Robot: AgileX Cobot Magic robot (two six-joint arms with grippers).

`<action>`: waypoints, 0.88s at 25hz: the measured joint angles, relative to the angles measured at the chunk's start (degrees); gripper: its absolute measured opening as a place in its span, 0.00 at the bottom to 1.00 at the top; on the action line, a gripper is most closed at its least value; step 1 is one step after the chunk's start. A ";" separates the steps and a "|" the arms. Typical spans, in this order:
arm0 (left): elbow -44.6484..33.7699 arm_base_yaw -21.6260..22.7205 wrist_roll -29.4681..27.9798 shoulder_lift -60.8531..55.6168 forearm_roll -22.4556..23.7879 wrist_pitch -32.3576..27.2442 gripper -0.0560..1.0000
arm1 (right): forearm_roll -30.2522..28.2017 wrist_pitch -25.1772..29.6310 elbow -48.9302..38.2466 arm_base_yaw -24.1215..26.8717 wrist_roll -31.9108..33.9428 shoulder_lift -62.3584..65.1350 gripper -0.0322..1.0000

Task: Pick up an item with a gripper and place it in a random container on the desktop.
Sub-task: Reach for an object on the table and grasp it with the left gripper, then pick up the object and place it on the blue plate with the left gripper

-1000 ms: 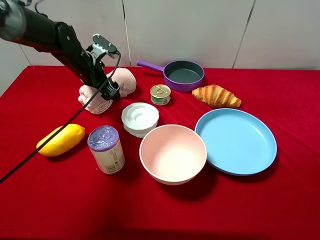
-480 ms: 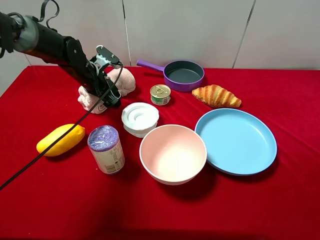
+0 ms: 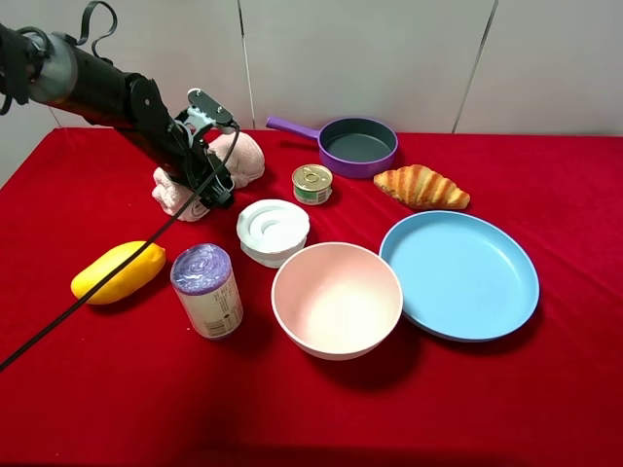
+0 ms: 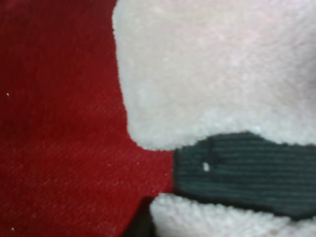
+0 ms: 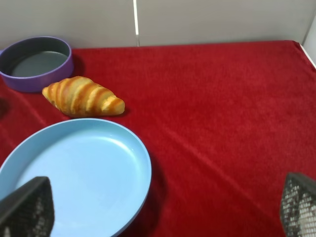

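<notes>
Slippage looms: left gripper (image 3: 216, 185) sits buried in fluffy pink plush bundle (image 3: 248, 156), its closure impossible to tell, while right gripper (image 5: 163, 207) hangs spread wide. A shallow pinch could shed the loose pile.

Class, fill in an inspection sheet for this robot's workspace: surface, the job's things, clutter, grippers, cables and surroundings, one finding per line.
Surface: red cloth table, no spills seen.
Job's things: pink rolled towel at the back left; pink bowl, blue plate and purple pan all empty.
Clutter: mango, purple-lidded canister, small tin, white lid, croissant.
Grippers: left gripper down on the rolled towel, grip cannot be told; right gripper open clear of the plate, holding nothing.
Cables: black cable trails from the left arm across the mango.
Surroundings: pale panel wall; nothing else seen.
</notes>
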State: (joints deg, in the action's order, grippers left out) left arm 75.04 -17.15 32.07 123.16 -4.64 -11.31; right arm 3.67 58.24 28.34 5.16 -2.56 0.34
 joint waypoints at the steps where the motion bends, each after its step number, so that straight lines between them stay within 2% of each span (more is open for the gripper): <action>1: 0.00 0.00 0.00 0.06 -0.01 0.18 0.87 | 0.00 0.00 0.00 0.00 0.00 0.00 0.70; 7: 0.00 0.00 0.00 0.06 0.26 1.21 0.58 | 0.00 0.00 0.00 0.00 0.00 0.00 0.70; 9: 0.00 0.00 0.00 0.06 0.26 1.21 0.53 | 0.00 0.00 0.00 0.00 0.00 0.00 0.70; 22: 0.00 0.00 0.00 0.06 0.21 1.21 0.53 | 0.00 0.00 0.00 0.00 0.00 0.00 0.70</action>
State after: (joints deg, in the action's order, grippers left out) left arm 75.04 -17.15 32.07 123.22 -4.43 -10.09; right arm 3.67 58.24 28.34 5.16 -2.56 0.34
